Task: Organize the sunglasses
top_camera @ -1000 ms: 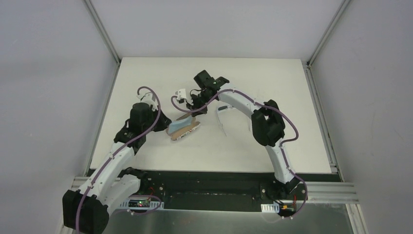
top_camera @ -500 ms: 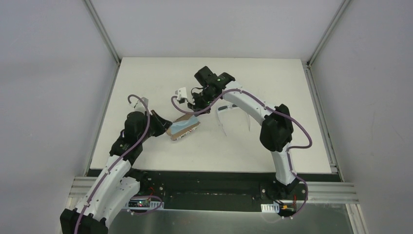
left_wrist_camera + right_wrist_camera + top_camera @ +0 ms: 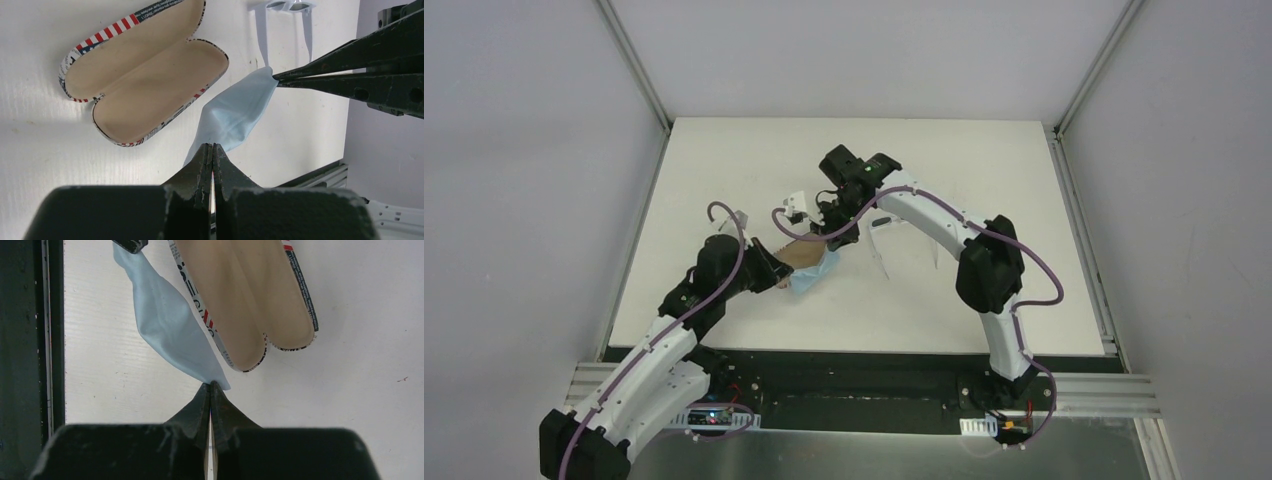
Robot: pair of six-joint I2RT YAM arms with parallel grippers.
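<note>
The left hand (image 3: 212, 150) is pinching fully closed on one corner of the light blue cloth (image 3: 232, 115); the right hand (image 3: 210, 386) is likewise clamping tight on the opposite corner, so the cloth is hanging stretched between the two, just beside the open case (image 3: 150, 90); the case is lying hinge-flat with its tan lining facing up. The sunglasses (image 3: 881, 256) are lying untouched on the desk (image 3: 984, 180), on the robot's right of the right hand and near that arm's forearm; the lens front is running across at the far end and the slim temples are pointing back toward the arm bases. The right hand is sitting nearer to them; judging from this, either hand is needing to drop the cloth first.
</note>
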